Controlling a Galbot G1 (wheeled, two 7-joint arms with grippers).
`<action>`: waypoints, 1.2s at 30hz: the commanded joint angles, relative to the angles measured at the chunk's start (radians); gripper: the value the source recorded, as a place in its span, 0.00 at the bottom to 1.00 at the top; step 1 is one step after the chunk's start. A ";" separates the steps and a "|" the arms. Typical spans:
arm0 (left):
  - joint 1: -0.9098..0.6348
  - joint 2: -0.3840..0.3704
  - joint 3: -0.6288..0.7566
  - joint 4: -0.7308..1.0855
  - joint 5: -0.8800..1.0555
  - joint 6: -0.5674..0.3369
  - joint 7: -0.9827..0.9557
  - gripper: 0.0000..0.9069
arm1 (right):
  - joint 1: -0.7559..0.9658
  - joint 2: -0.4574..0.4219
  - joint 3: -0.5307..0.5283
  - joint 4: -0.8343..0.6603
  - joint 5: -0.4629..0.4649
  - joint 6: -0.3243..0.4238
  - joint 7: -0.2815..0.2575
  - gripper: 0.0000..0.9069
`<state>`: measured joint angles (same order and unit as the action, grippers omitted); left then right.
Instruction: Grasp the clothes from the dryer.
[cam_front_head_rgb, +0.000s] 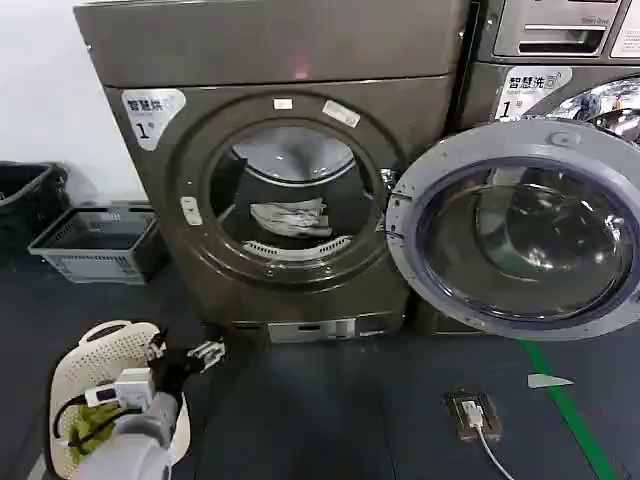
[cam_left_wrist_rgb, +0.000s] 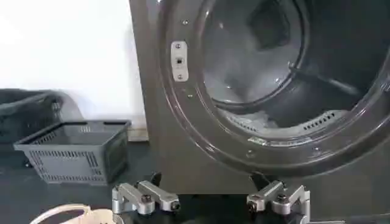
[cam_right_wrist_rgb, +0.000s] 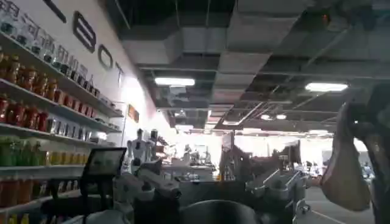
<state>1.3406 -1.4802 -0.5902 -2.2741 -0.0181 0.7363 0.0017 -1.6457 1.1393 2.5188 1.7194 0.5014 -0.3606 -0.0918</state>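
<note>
The dryer (cam_front_head_rgb: 290, 170) fills the upper middle of the head view, its round opening uncovered and its glass door (cam_front_head_rgb: 520, 235) swung wide to the right of the frame. Inside the drum, low and toward the back, lie the clothes (cam_front_head_rgb: 292, 217), a small whitish-grey bundle resting on the drum floor, well apart from either hand. In the left wrist view the same opening takes the upper right of the frame, with a pale patch of the clothes (cam_left_wrist_rgb: 259, 120) just showing over the lower rim.

At the lower left of the head view a white laundry basket (cam_front_head_rgb: 90, 375) stands on the floor with a yellow-green cloth (cam_front_head_rgb: 88, 425) in it. A grey crate (cam_front_head_rgb: 95, 243) sits at the left edge against the wall; what it holds cannot be made out.

The left hand (cam_front_head_rgb: 205, 353) is low in the lower left of the head view, above the floor beside the white basket and pointing toward the base of the dryer. Its fingers (cam_left_wrist_rgb: 146, 198) are spread apart and grasp nothing. The right hand (cam_right_wrist_rgb: 213, 195), raised toward a ceiling and shelves, is released
</note>
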 joint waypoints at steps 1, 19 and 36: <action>0.002 -0.002 0.001 -0.005 0.011 0.049 0.006 1.00 | 0.002 0.000 -0.020 -0.023 0.052 0.091 0.050 1.00; 0.014 -0.004 0.002 -0.019 0.017 0.049 0.008 1.00 | 0.000 0.010 -0.033 -0.032 0.049 0.084 0.067 1.00; 0.013 -0.008 0.007 -0.025 0.020 0.049 0.009 1.00 | 0.000 0.008 -0.026 -0.030 0.051 0.075 0.071 1.00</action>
<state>1.3535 -1.4877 -0.5836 -2.2972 0.0006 0.7363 0.0105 -1.6468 1.1454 2.4918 1.6894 0.5509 -0.2879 -0.0232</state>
